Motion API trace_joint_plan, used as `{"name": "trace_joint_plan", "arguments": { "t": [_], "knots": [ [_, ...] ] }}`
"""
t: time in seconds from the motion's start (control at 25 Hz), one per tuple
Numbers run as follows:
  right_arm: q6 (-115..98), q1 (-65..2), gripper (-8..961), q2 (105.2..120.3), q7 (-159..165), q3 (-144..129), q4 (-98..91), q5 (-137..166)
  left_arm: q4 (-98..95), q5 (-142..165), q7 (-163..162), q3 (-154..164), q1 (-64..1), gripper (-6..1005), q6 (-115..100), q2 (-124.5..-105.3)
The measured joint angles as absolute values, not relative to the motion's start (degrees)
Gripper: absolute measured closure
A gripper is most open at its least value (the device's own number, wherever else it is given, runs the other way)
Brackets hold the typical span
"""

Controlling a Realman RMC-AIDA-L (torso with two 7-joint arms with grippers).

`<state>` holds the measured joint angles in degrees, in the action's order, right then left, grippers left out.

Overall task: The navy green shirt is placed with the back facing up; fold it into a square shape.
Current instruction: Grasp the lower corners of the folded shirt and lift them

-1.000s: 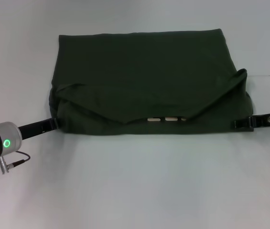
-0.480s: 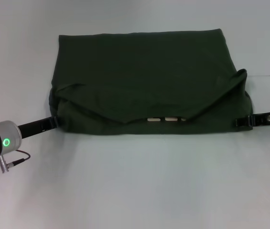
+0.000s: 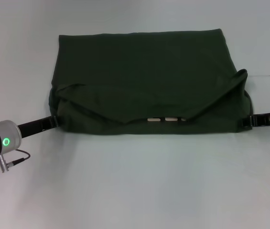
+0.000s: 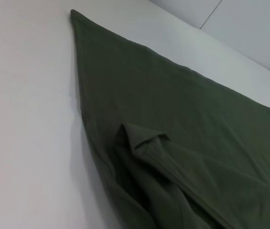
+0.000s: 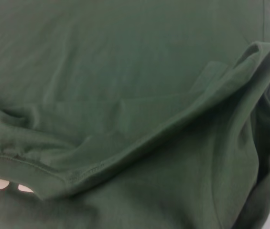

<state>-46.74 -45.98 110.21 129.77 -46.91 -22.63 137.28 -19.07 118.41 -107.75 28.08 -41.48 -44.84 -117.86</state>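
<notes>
In the head view, the navy green shirt (image 3: 144, 81) lies folded on the white surface (image 3: 135, 181), its near edge turned back in a shallow V. The left gripper (image 3: 53, 122) meets its near left corner and the right gripper (image 3: 250, 121) its near right corner; whether either's jaws are clenched or released cannot be told. The left wrist view shows a bunched fold of fabric. The right wrist view shows a stitched hem crossing the cloth.

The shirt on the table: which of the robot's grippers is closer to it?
Neither clearly: the left gripper meets the shirt at its near left corner, and the right gripper meets its near right corner.
</notes>
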Motion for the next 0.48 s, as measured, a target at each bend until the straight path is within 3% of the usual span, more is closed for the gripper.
{"name": "trace_joint_plan", "arguments": {
  "t": [0.48],
  "knots": [
    [-46.7,-45.8,717,109.82,129.2,-46.9,-22.3,137.5,-19.1,118.3,-107.8,28.0,-41.7,997,-44.9,-117.73]
  ]
}}
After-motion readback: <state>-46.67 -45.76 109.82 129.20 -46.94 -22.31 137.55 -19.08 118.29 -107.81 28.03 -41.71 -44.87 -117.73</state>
